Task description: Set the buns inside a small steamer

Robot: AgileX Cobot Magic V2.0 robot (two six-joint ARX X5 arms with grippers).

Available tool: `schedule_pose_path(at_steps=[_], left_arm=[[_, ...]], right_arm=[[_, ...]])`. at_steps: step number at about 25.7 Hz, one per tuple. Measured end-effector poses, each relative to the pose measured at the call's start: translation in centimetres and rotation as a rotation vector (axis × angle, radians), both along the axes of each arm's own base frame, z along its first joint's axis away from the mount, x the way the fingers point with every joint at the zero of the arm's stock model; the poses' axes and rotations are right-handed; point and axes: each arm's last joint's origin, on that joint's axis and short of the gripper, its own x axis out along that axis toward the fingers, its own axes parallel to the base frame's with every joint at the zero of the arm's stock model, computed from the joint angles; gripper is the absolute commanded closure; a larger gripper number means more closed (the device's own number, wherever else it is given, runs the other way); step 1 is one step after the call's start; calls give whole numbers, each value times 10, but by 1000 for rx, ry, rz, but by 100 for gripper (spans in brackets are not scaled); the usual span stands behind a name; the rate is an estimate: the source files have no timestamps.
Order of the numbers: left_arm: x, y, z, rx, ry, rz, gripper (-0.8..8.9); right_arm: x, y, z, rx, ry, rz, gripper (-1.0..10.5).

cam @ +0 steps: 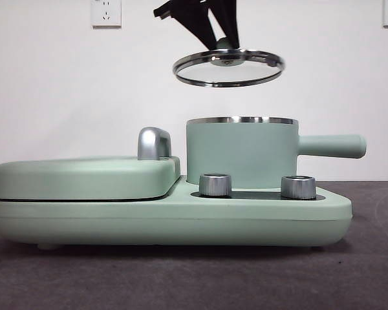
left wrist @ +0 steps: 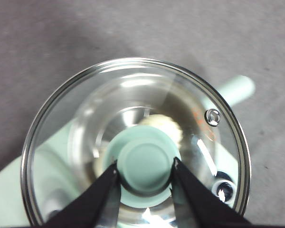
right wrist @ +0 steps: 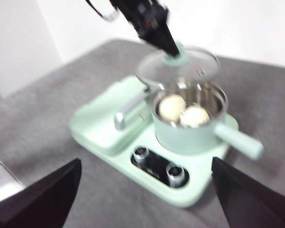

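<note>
The left gripper (left wrist: pixel 146 167) hangs above the steamer (cam: pixel 241 154), its two black jaws closed on the green knob (left wrist: pixel 146 165) of the lid (cam: pixel 229 67), one jaw on each side, and holds the lid in the air, level and clear of the steamer's rim. In the front view this arm enters from the top edge, dark, with the jaws pointing down and tapering to the knob. The right gripper (right wrist: pixel 145 190) waits well back from the steamer and high over the surface (right wrist: pixel 47 123), jaws spread wide with nothing between them.
</note>
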Motion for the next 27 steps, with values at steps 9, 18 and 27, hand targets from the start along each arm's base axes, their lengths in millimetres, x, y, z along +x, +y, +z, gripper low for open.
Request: schedule_pose_path(at_steps=[9,18,27], left_arm=[[12,-17,-27,31,36,-12,807],[23,-30,-55,68,78,-17,807],[23,-31,-55,68,77,-19,807]], right_arm=[[0,0,1,8,-13,-1,511],[0,0,0,2,-2,-1,511],[0,0,0,-1,4,-1,511]])
